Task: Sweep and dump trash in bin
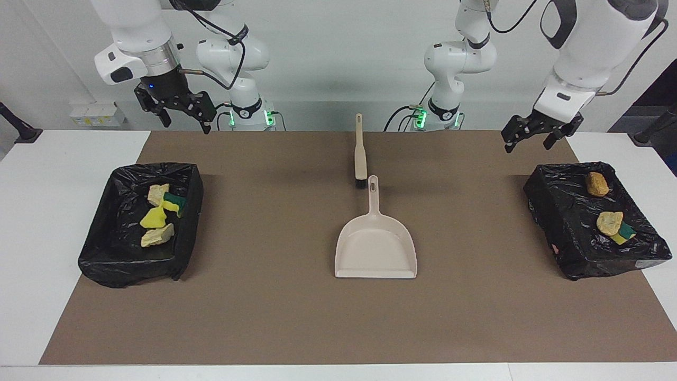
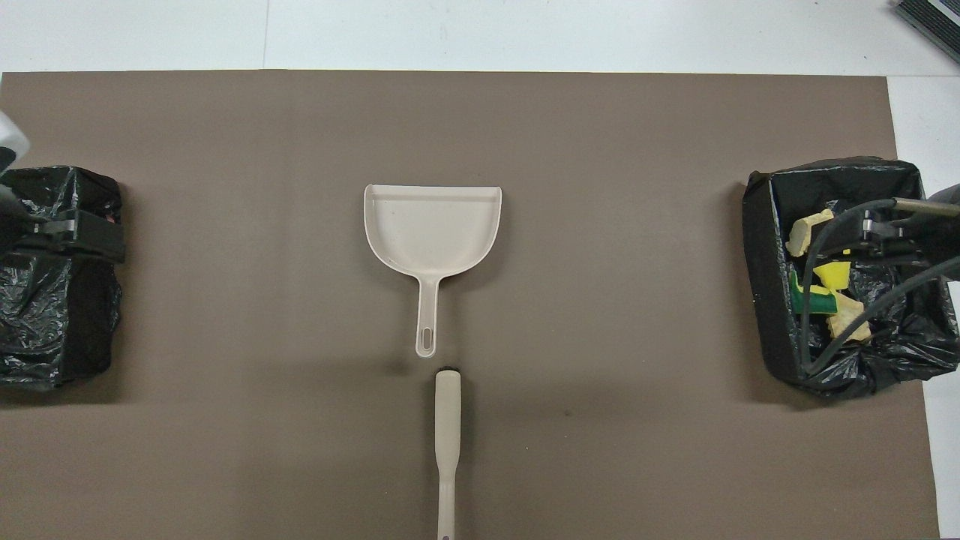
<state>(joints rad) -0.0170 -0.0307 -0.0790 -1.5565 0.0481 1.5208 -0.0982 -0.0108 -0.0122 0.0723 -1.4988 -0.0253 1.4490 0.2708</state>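
Seven scraps of trash are being shown already binned at both ends of the table (image 1: 31,222): four in the bin (image 1: 138,225) at the right arm's end, among them a yellow scrap (image 1: 154,218) and a pale scrap (image 1: 157,236); three in the other bin (image 1: 592,222) at the left arm's end, namely an orange-brown scrap (image 1: 597,183) and a tan scrap (image 1: 610,222) with a green-backed piece beside it; no scrap is being seen on the mat (image 1: 264,317).

The dustpan (image 1: 376,248) is being left flat at mid-mat, empty, its handle pointing toward the robots; the brush (image 1: 360,153) is lying just nearer the robots, bristle end almost at the handle tip.

The left gripper (image 1: 535,135) is being held up in the air over the mat's edge above the other bin, released and grasping nothing; the right gripper (image 1: 177,108) is being kept aloft near its own base, likewise released and empty.

The task is being judged as good as finished; the step in hand, retreat to rest, is best being done by keeping each gripper high, so that the crumpled bin liners are not being snagged.

Open mat is being left all around the dustpan and brush; both bins are sitting at the mat's end edges, the other bin overhanging onto bare table.
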